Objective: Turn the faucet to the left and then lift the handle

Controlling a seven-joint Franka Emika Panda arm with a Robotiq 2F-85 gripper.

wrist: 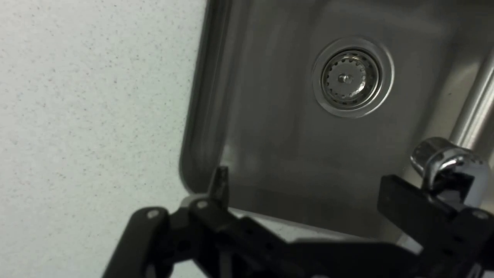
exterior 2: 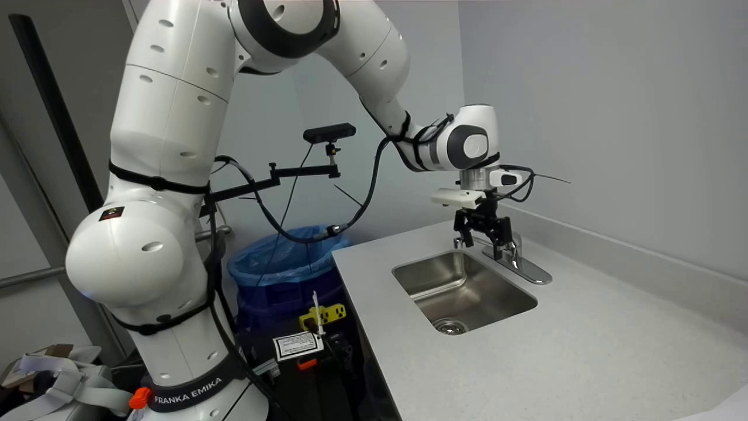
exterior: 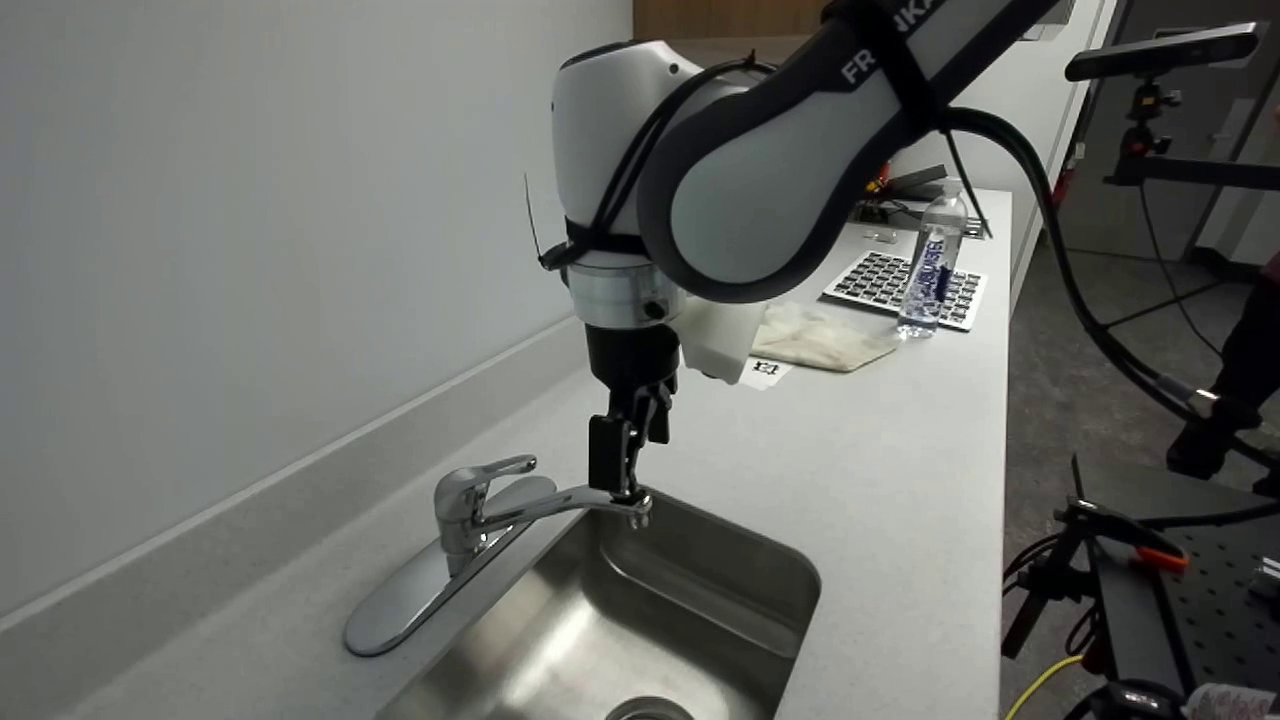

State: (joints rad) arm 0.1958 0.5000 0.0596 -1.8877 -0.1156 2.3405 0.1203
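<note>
My hand point(wrist: 305, 178) is spread wide, one finger point(wrist: 415, 202) right by the tip of the spout point(exterior: 560, 501); can't tell if they touch. Chrome faucet point(exterior: 455, 505) stands near the surface's point(exterior: 880, 480) wall-side edge, lever handle point(exterior: 510, 466) atop its body, spout reaching over the steel sink point(exterior: 590, 610).

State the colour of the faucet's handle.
The handle is shiny silver chrome, seen best in an exterior view.

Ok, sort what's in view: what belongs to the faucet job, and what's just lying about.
Job:
shiny long-spouted chrome faucet
short chrome lever handle
black two-fingered gripper

Lying about:
clear plastic bottle
white board with black squares
crumpled cream cloth-like item
</note>
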